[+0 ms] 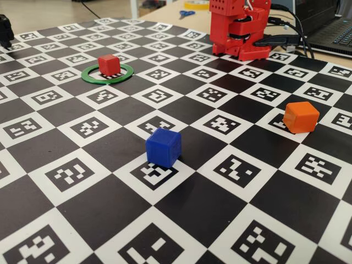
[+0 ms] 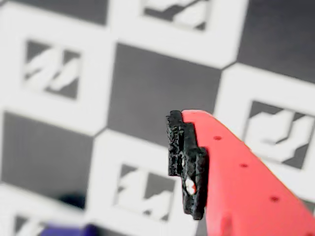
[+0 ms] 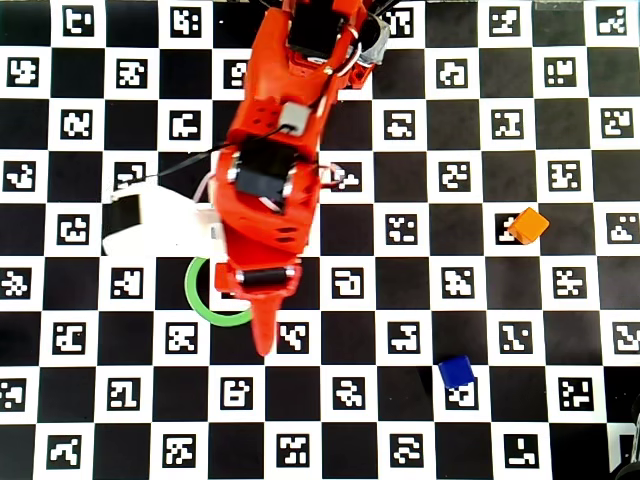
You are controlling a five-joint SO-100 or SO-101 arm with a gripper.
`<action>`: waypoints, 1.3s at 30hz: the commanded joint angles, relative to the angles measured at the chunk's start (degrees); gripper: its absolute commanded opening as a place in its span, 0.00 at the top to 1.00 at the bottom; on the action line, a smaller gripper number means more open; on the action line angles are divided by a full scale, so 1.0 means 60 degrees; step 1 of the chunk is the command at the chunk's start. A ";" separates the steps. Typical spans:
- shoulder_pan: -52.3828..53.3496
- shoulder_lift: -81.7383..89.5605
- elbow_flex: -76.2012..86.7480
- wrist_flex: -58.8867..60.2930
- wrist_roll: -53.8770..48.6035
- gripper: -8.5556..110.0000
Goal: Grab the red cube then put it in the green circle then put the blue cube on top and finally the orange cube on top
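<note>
Red cube sits inside the ring. Blue cube and orange cube are out on the worktop, well apart. My hand holds nothing, can't tell if it's closed.

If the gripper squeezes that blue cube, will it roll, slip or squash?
The blue cube looks like rigid plastic, so it probably won't squash. It rests on a flat face on the checkered mat, so rolling is unlikely. Its matte sides should grip reasonably well.

place: lab/office bench | cues: marker checkerboard mat, laptop (cables too), scissors
</note>
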 commanded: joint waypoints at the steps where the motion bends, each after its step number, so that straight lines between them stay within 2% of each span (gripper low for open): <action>1: -0.0850 -0.0073 -0.1318 0.0937 0.0176 0.55; 10: -0.2769 -0.1699 -0.2798 0.0791 0.0776 0.55; 16: -0.3560 -0.2856 -0.3208 0.0059 0.1831 0.55; 32: -0.4482 -0.5391 -0.3237 -0.2007 0.4907 0.55; 39: -0.4644 -0.6182 -0.3472 -0.2153 0.5493 0.55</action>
